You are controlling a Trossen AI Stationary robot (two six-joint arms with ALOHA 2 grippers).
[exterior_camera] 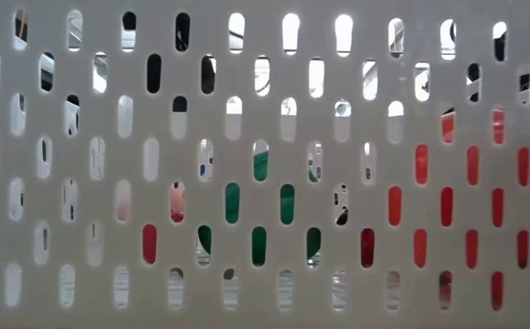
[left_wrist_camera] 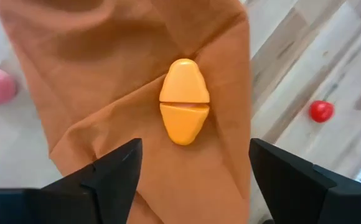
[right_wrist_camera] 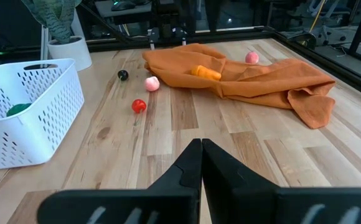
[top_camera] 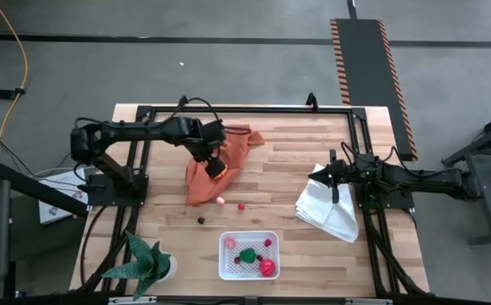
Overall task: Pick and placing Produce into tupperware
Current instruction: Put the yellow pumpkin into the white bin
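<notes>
The white perforated tupperware point(top_camera: 248, 254) stands near the table's near edge and holds green and red produce point(top_camera: 267, 268). Its wall point(exterior_camera: 265, 164) fills the low view. An orange toy piece point(left_wrist_camera: 184, 101) lies on the large orange cloth point(top_camera: 220, 161). My left gripper point(left_wrist_camera: 193, 168) hovers open just above it, with a finger on either side and clear of it. Pink point(top_camera: 220, 201), red point(top_camera: 240, 205) and dark point(top_camera: 201, 219) pieces rest on the wood. Another pink piece point(right_wrist_camera: 251, 57) sits by the cloth. My right gripper point(right_wrist_camera: 200, 152) is shut over the table's right side.
A white folded cloth point(top_camera: 328, 207) lies under the right arm's reach. A potted plant point(top_camera: 148, 263) stands at the near left corner. Black frame rails point(top_camera: 364, 152) border the table on both sides. Bare wood point(top_camera: 296, 161) lies between the orange cloth and the white cloth.
</notes>
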